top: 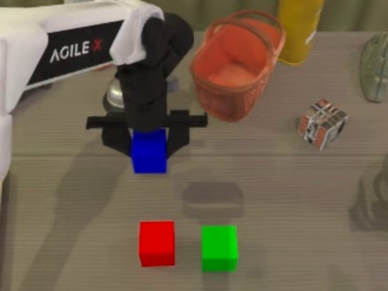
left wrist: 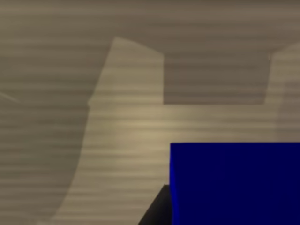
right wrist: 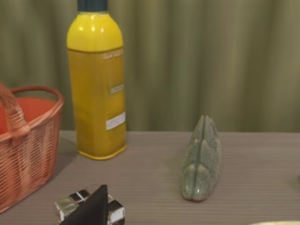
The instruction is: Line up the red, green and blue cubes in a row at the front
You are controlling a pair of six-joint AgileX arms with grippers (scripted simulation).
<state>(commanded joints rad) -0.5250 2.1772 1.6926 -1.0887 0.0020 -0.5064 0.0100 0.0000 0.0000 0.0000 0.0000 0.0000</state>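
Observation:
My left gripper [top: 148, 144] is shut on the blue cube [top: 149, 153] and holds it above the table, left of centre; its shadow falls on the table further front. In the left wrist view the blue cube [left wrist: 234, 183] fills the corner beside one dark fingertip [left wrist: 157, 211]. The red cube [top: 157, 242] and the green cube [top: 219, 247] sit side by side at the front, a small gap between them. The right arm is out of the top view. Its wrist view shows one dark fingertip [right wrist: 90, 212], set wide with nothing held.
An orange basket [top: 237, 63] stands at the back centre, a yellow bottle [top: 299, 27] behind it to the right. A patterned puzzle cube [top: 322, 123] lies at the right, a grey-green ridged object [top: 376, 66] at the far right. A metal bell [top: 115, 97] sits under the left arm.

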